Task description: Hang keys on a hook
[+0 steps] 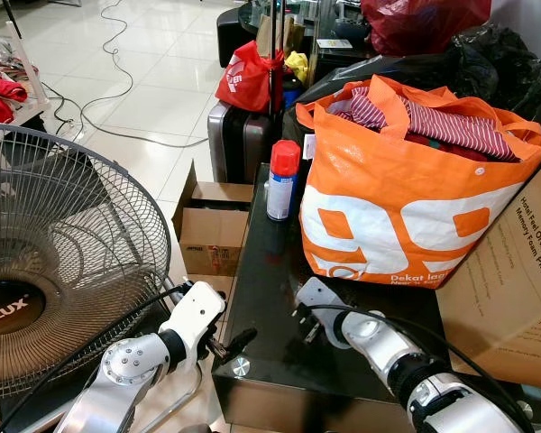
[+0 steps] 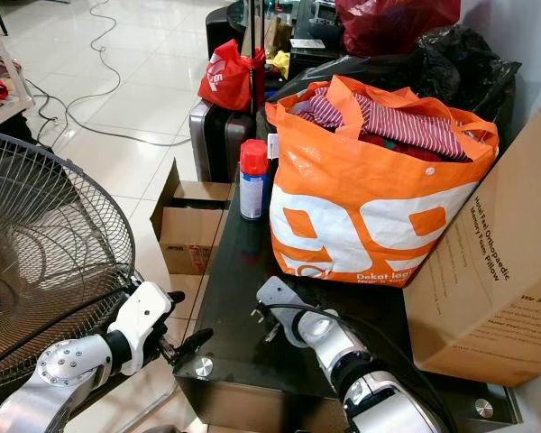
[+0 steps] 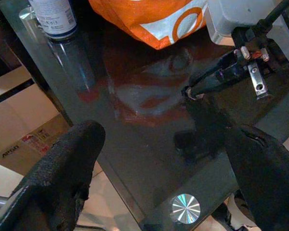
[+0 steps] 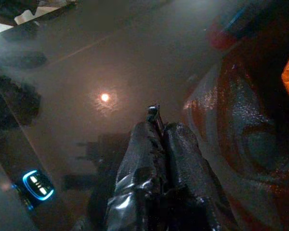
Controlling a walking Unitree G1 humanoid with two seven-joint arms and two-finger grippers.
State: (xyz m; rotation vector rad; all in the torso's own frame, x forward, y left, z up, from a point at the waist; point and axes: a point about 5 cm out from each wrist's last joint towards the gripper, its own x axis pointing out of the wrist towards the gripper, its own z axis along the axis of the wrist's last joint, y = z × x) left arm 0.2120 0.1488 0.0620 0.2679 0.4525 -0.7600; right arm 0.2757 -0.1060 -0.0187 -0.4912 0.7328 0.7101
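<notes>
My right gripper (image 1: 301, 323) hovers low over the black glass table (image 1: 261, 289), in front of the orange bag. Its two fingers (image 4: 143, 139) are pressed together, and a small metal piece, apparently the ring of the keys (image 4: 153, 110), sticks out at their tips. From the left wrist, that metal bit (image 3: 187, 91) shows at the end of the shut fingers, just above the glass. My left gripper (image 3: 168, 134) is open wide at the table's near left corner, a short way from the right gripper, with nothing between its fingers.
On the table stand a red-capped spray can (image 1: 282, 180) and a full orange shopping bag (image 1: 406, 207). A large cardboard box (image 1: 514, 280) leans at the right. A floor fan (image 1: 54, 271) stands close on the left, with an open carton (image 1: 212, 230) and a suitcase (image 1: 239, 140) behind.
</notes>
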